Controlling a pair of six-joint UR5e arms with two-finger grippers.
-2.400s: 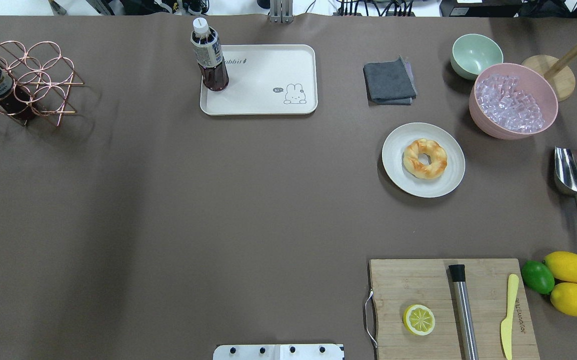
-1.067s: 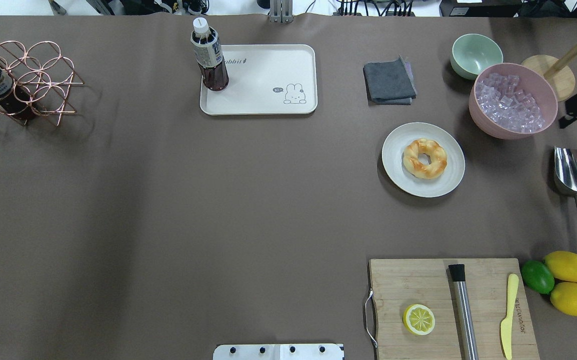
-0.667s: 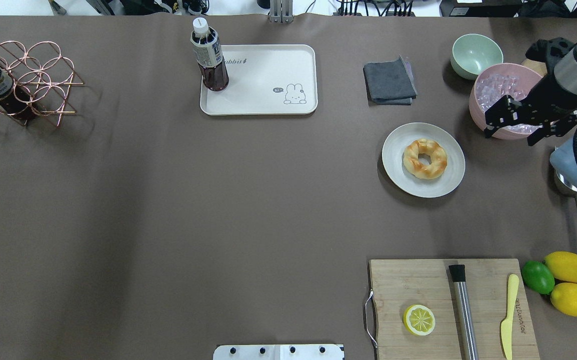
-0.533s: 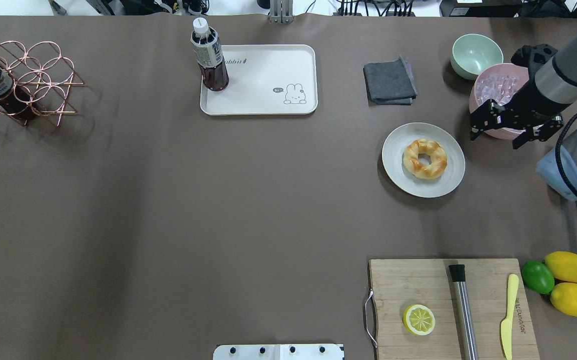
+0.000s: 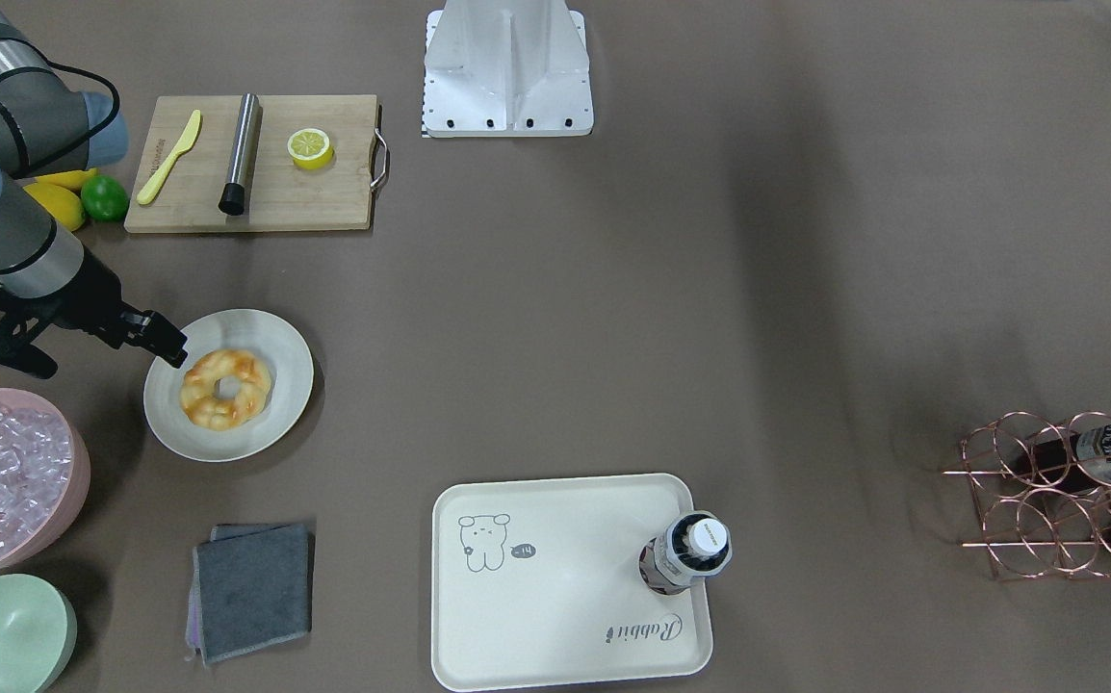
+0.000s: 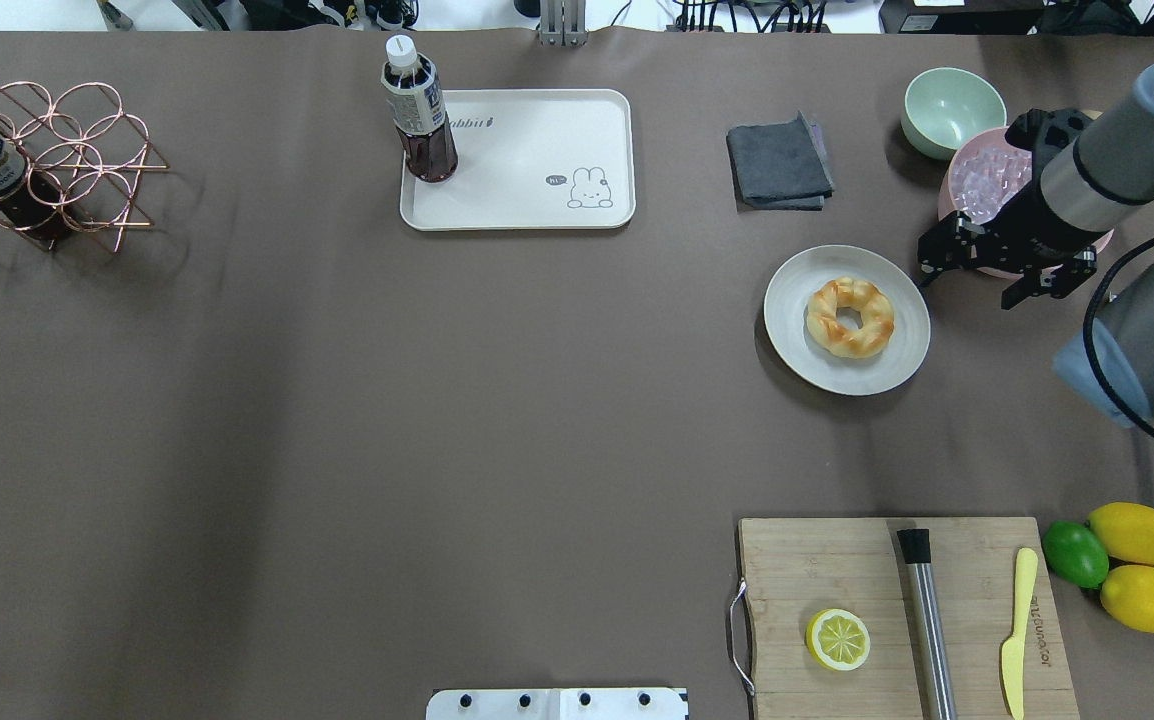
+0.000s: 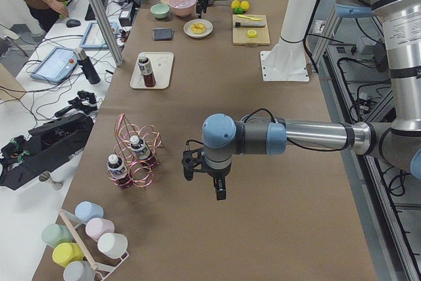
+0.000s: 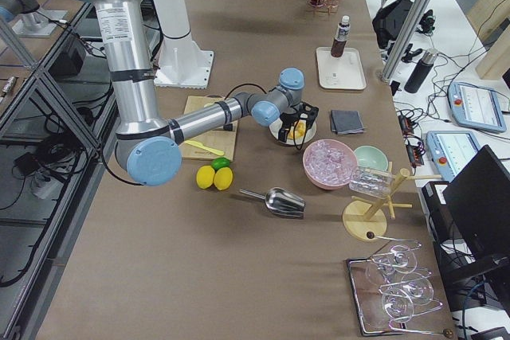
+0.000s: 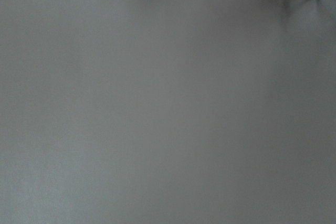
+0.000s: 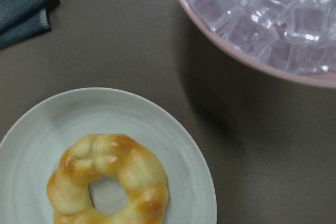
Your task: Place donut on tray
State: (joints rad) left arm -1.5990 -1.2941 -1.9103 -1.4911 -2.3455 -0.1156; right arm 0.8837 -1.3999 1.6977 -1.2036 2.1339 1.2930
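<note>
The donut (image 6: 850,318) lies on a round off-white plate (image 6: 887,372) right of the table's middle; it also shows in the right wrist view (image 10: 107,182) and the front view (image 5: 225,387). The cream rabbit tray (image 6: 537,150) lies at the far middle, with a dark drink bottle (image 6: 419,115) standing on its left end. My right gripper (image 6: 967,283) is open and empty, just right of the plate and above the table, by the pink bowl. My left gripper (image 7: 220,192) hangs over bare table far from the donut; I cannot tell whether it is open.
A pink bowl of ice cubes (image 6: 987,180), a green bowl (image 6: 947,108) and a grey cloth (image 6: 779,162) lie behind the plate. A cutting board (image 6: 817,570) with a lemon half, muddler and knife is at the near right. A copper bottle rack (image 6: 47,160) stands far left.
My right arm has come in from the right edge and moved left over the pink bowl, towards the plate. The donut, plate and tray have not moved.
</note>
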